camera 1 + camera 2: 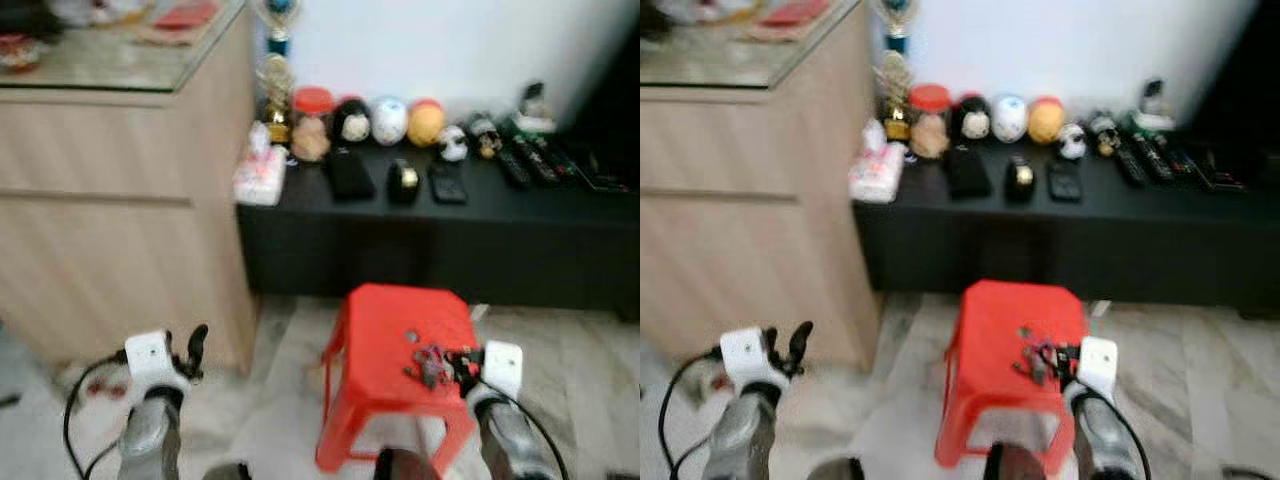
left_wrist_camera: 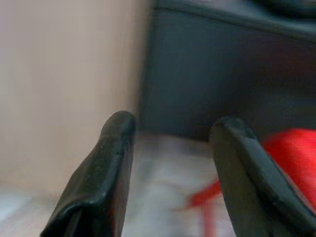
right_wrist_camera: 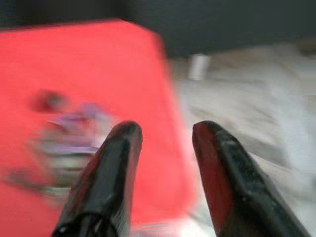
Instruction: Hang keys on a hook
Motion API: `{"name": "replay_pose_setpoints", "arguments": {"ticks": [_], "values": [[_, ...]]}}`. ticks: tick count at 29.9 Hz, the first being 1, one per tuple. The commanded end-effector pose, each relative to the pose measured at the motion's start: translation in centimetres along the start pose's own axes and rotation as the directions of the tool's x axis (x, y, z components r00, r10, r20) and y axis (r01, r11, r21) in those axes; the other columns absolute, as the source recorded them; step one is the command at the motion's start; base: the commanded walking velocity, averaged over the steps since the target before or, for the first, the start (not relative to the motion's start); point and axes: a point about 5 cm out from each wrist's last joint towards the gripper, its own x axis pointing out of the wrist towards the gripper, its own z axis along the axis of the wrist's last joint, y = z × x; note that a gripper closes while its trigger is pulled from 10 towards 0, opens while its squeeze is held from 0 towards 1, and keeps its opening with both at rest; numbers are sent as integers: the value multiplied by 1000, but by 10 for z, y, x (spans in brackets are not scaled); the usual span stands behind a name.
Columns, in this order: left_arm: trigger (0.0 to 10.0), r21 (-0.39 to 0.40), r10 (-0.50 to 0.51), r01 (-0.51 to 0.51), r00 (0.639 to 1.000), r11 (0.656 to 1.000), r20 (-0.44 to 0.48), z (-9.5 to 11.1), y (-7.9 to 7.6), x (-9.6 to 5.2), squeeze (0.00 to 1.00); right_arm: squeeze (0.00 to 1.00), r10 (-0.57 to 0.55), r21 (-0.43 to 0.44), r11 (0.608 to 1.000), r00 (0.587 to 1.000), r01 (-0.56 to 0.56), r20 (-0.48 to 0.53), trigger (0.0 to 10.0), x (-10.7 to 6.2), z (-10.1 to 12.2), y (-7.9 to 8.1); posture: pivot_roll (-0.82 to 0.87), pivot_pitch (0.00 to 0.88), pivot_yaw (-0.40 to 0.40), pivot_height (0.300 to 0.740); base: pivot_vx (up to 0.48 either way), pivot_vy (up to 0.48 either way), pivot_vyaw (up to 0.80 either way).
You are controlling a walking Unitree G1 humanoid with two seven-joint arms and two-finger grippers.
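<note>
A red plastic stool (image 1: 400,350) stands on the pale marble floor (image 1: 570,350) in front of a long black counter (image 1: 440,230). A bunch of keys (image 1: 428,362) lies on the stool's seat, toward its right side and near the front edge. The right gripper (image 3: 163,148) hovers low over the right edge of the stool, just beside the keys. In the right wrist view its 2 black fingers (image 3: 111,168) stand apart with the jaws open and nothing between them; the blurred keys lie on the red seat beyond 1 finger, and I cannot tell whether that finger touches them.

The left gripper (image 2: 173,148) is held out low to the left, well apart from the stool, near the corner of a light wooden cabinet (image 1: 110,220). Its jaws are also spread wide and hold nothing; past them the left wrist view shows the cabinet side, the dark front of the counter and a piece of the red stool.

On the counter, along the white wall (image 1: 450,50), sits a row of small round figures (image 1: 390,120), with a trophy (image 1: 277,90) at the left end and a pink packet (image 1: 260,175) beside it. Several dark flat items (image 1: 350,172) lie in front of the figures, and remote controls (image 1: 530,160) lie toward the right. The whole scene is somewhat blurred.
</note>
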Motion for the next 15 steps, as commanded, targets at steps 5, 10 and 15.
{"name": "replay_pose_setpoints", "arguments": {"ticks": [5,10,15], "values": [[10000,17,11,-10,999,1000,-41,-6,7,-3,0,0,22,-46,999,1000,-22,-9,10000,1,1,3,-108,32,-57,625,0,0,0],[10000,20,15,-14,999,1000,-38,-4,9,-3,0,0,127,-197,971,990,-136,-55,10000,0,-5,12,-109,38,-57,625,0,0,0],[10000,20,17,-17,999,1000,-34,-4,8,-3,0,0,212,-419,874,969,-248,-130,10000,-1,-9,23,-110,48,-57,625,0,0,0]]}}
